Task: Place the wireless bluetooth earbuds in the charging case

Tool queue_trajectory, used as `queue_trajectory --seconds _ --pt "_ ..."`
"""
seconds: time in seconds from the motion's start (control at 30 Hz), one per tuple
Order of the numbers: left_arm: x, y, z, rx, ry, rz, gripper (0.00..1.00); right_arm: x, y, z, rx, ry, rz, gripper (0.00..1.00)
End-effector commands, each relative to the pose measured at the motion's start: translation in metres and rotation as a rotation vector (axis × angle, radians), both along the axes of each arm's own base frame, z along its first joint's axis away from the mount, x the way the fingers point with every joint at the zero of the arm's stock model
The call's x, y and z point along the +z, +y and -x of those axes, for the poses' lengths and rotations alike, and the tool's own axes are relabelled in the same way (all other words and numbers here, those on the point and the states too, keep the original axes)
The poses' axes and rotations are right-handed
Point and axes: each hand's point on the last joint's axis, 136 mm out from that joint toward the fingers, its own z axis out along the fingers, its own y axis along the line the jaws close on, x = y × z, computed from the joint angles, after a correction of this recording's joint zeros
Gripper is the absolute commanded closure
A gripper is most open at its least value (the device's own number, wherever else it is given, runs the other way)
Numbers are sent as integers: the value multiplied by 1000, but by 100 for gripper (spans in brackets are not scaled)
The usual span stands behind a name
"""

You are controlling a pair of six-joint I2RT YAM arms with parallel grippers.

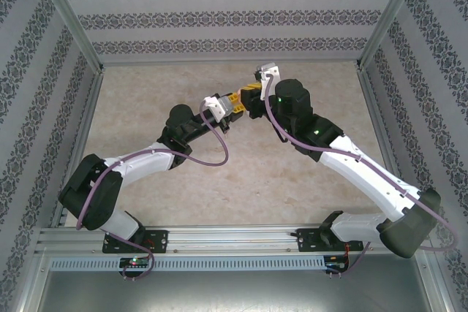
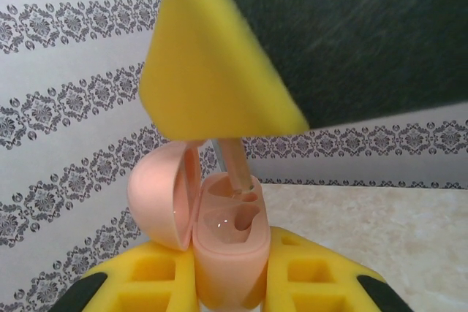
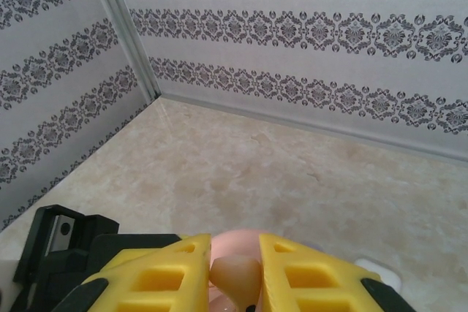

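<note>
Left wrist, one case [image 2: 227, 253] (open), seemingly one earbud [image 2: 235, 171]

Bare tabletop [image 1: 278, 180] surrounds left arm [image 1: 139, 160] and right arm [image 1: 358, 166], meeting mid-table; walls [image 1: 234, 12] hem three sides

Pink case [image 2: 227, 253] base cut off below, earbud [image 2: 235, 169] top hidden, perhaps by blurred yellow finger [image 2: 212, 56]

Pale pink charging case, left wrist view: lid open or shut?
Open: the pale pink charging case has its rounded lid swung left, wells exposed.
</note>
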Motion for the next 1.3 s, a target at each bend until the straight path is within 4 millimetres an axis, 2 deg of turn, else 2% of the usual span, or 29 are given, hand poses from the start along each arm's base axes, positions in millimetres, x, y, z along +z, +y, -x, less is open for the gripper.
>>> queue_trajectory --seconds 0.0,0.67,0.93,1.27 --pt "31 -4 15 -46 -48 48 100 -5 -2 -6 -14 1 -6 78" --pt "43 -6 22 -66 -62 57 100 -24 1 -7 3 59 -13 79" --pt "43 -8 20 -65 -54 60 100 -29 5 -6 9 93 -54 80" --pt "45 -7 16 -47 -46 68 100 -32 -1 0 -12 108 -105 81"
